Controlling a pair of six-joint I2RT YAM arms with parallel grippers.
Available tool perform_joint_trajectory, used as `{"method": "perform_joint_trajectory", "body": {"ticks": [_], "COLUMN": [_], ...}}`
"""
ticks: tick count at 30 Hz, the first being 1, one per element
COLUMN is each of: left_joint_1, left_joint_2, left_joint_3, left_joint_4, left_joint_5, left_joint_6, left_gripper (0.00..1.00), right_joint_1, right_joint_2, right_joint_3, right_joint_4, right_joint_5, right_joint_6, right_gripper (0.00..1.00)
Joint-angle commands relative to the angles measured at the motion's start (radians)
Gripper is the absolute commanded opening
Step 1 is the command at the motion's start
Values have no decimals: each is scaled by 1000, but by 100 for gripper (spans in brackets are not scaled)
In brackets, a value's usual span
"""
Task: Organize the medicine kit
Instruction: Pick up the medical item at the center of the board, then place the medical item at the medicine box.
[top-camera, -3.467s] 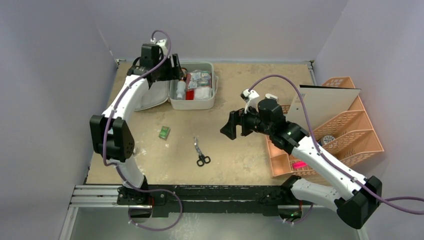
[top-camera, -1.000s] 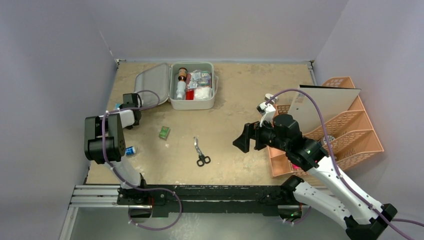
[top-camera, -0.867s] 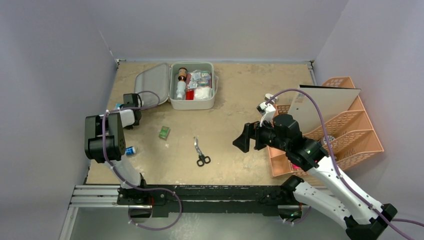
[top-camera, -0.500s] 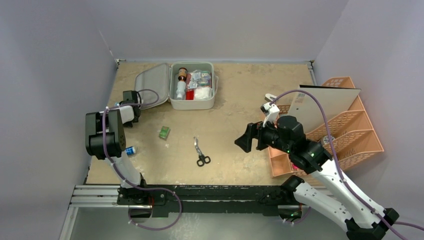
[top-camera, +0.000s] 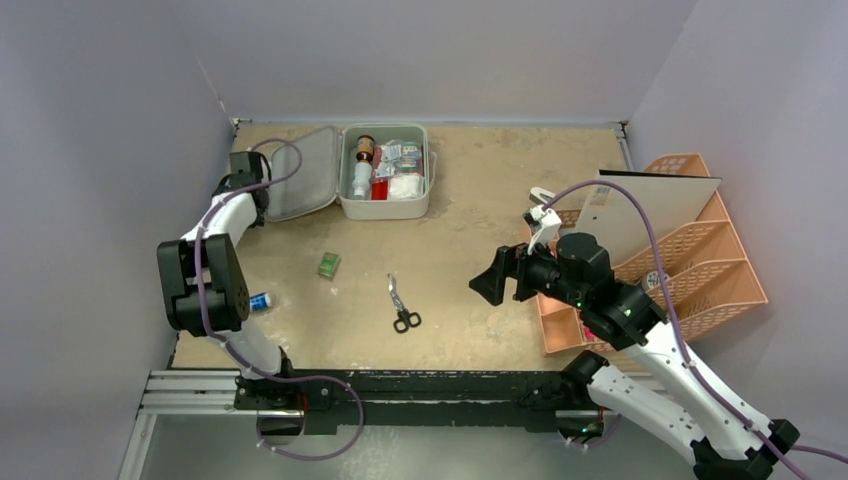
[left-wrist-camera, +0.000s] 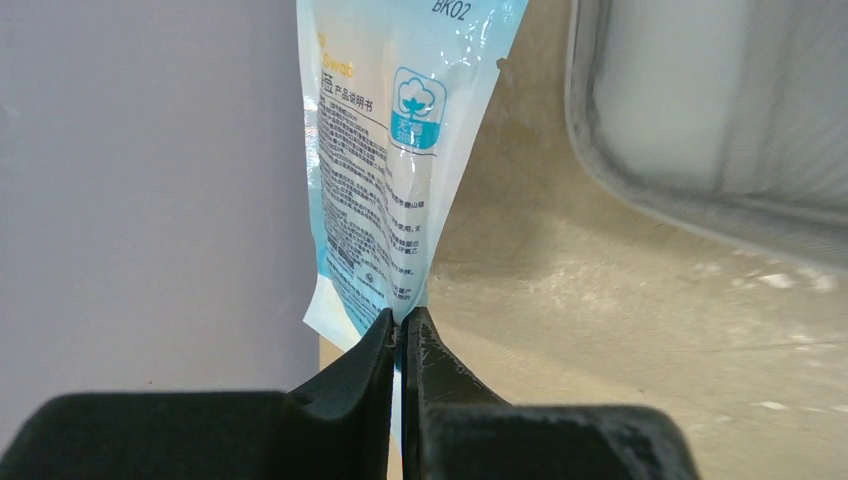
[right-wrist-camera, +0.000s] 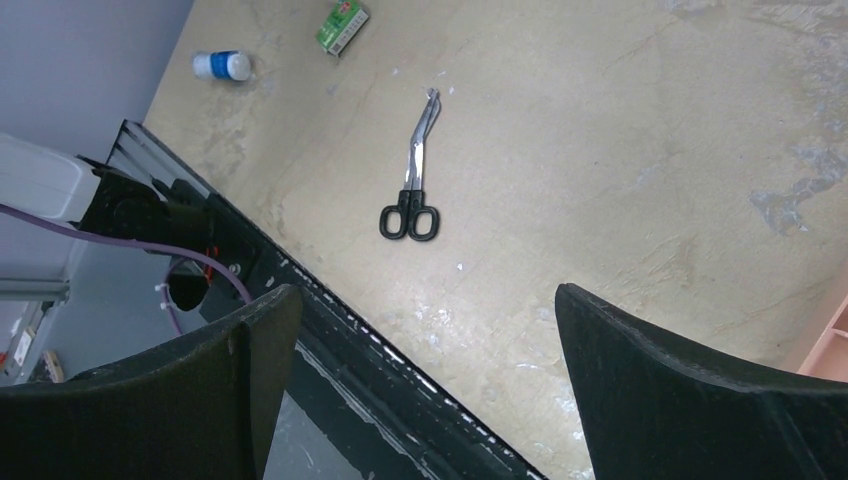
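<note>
Left gripper (left-wrist-camera: 402, 322) — moved down beside the medicine kit (top-camera: 385, 207) lid, fingers pinched on a swab packet (left-wrist-camera: 385, 150); right gripper (right-wrist-camera: 425, 310) — fingers stood wide, held nothing, above the table right of the scissors (right-wrist-camera: 410, 205).

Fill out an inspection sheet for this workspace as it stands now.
Surface: tan table, scuffed and stained.
Job's things: medicine kit open at the far edge, lid swung out to its left; bottles and packets inside.
Clutter: scissors, green box and small blue-and-white bottle loose on the table; peach organizer at the right, white board resting against it.
End effectors: left end effector shut on a swab packet beside the lid; right end effector open, empty, above the table right of the scissors.
Cables: purple cable looped along each arm; no snag seen.
Surroundings: plain walls on three sides.
</note>
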Motion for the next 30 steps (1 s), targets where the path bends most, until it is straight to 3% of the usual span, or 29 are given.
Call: {"method": "perform_joint_trajectory", "body": {"ticks": [1, 7, 16, 21, 23, 26, 30], "left_joint_1": [5, 4, 5, 3, -3, -30, -71], "left_joint_2": [-109, -268, -366, -364, -357, -326, -264], "left_joint_3": [122, 153, 202, 220, 214, 237, 236], "left_joint_4": [-122, -86, -80, -38, 2, -36, 52], "left_joint_5": [120, 365, 924, 1156, 1221, 1216, 1244], "left_joint_6": [-202, -479, -700, -799, -853, -863, -916], "left_gripper": [0, 0, 0, 0, 0, 0, 0], "right_joint_1": [-3, -3, -3, -3, -2, -4, -3], "right_joint_2": [-26, -14, -7, 6, 20, 50, 82], "right_joint_3": [9, 25, 43, 26, 22, 22, 32], "right_joint_4": [32, 35, 49, 88, 101, 115, 125], "right_joint_5": [-18, -17, -20, -20, -21, -23, -20], "right_joint_6": [24, 19, 40, 51, 53, 57, 53], "right_gripper": [99, 99, 99, 99, 99, 99, 99]}}
